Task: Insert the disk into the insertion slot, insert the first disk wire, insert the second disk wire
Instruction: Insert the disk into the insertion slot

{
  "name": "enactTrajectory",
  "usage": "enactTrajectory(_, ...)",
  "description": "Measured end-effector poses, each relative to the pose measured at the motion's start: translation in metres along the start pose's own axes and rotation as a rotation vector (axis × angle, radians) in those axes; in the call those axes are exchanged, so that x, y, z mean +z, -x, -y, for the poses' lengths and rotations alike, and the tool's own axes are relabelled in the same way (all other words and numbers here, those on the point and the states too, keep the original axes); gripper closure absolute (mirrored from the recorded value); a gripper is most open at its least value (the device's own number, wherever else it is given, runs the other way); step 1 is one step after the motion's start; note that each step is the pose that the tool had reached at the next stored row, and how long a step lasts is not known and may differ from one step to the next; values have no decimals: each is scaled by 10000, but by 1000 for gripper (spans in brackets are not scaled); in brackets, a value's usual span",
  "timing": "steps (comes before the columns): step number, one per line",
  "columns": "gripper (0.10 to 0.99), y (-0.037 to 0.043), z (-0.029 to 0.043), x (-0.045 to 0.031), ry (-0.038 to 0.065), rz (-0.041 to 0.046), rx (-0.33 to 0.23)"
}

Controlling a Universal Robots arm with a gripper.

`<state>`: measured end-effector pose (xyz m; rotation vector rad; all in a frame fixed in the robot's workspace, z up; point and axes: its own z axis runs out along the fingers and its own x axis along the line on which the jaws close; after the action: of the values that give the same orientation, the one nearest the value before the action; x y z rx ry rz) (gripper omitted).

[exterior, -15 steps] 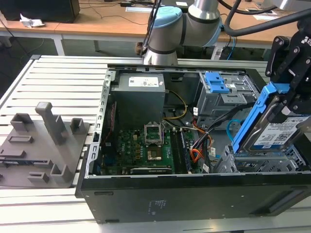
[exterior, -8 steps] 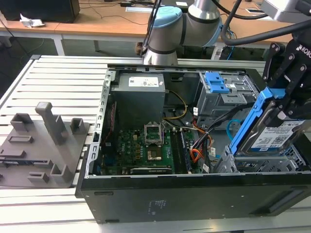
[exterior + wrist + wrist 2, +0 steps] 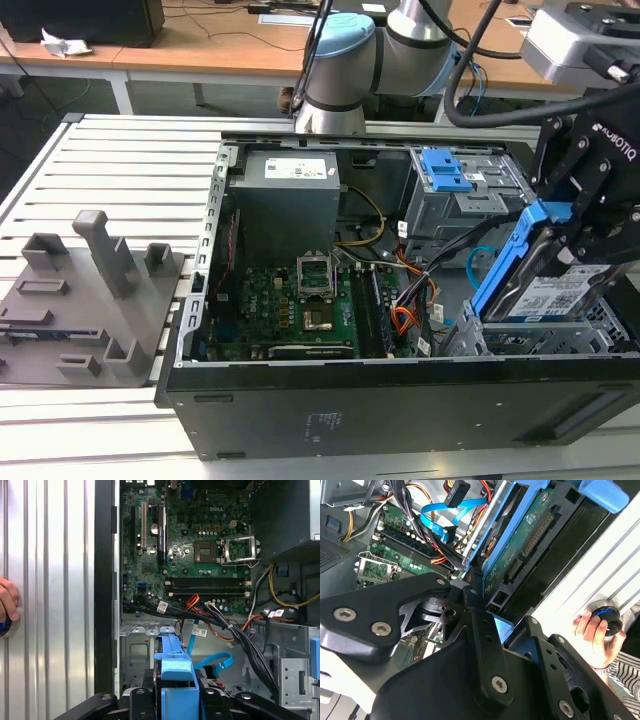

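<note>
My gripper (image 3: 562,222) is shut on the disk (image 3: 553,292), a silver drive with a white-and-blue label in a bright blue caddy (image 3: 172,667). The disk hangs tilted, its lower end over the insertion slot (image 3: 515,342), the low perforated metal bay (image 3: 136,650) at the case's front corner. In the second wrist view the black fingers (image 3: 475,625) clamp the caddy and the disk's green underside (image 3: 520,545) shows. The second disk wire (image 3: 476,262), a thin light-blue cable (image 3: 216,661), loops loose beside the bay (image 3: 440,517). Which of the bundled wires is the first disk wire, I cannot tell.
The open black case (image 3: 400,400) holds a green motherboard (image 3: 290,300), a taller grey cage with a blue latch (image 3: 445,170) and orange-and-black wire bundles (image 3: 220,622). A grey fixture plate (image 3: 90,300) lies at the exterior view's left. A person's hand (image 3: 592,630) rests on a knob on the slatted table.
</note>
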<state>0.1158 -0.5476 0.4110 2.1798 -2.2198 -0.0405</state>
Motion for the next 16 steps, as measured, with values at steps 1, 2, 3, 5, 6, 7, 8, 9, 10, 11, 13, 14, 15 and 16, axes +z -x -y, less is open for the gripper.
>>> enactTrajectory(1,722,0,1,19,0,1,0)
enactTrajectory(2,722,0,2,35,0,0,-1)
enactTrajectory(3,722,0,2,51,0,-1,0)
enactTrajectory(5,722,0,4,110,0,-1,0)
enactTrajectory(6,722,0,5,130,0,-1,-1)
enactTrajectory(7,722,0,6,148,0,1,0)
enactTrajectory(8,722,1,7,165,0,0,0)
enactTrajectory(9,722,1,7,185,0,1,0)
enactTrajectory(10,722,1,8,198,0,0,0)
enactTrajectory(11,722,1,8,207,0,-1,0)
enactTrajectory(13,722,1,9,228,0,0,0)
enactTrajectory(14,722,1,10,244,0,-1,0)
enactTrajectory(15,722,1,10,244,0,-1,0)
enactTrajectory(16,722,1,10,244,0,-3,0)
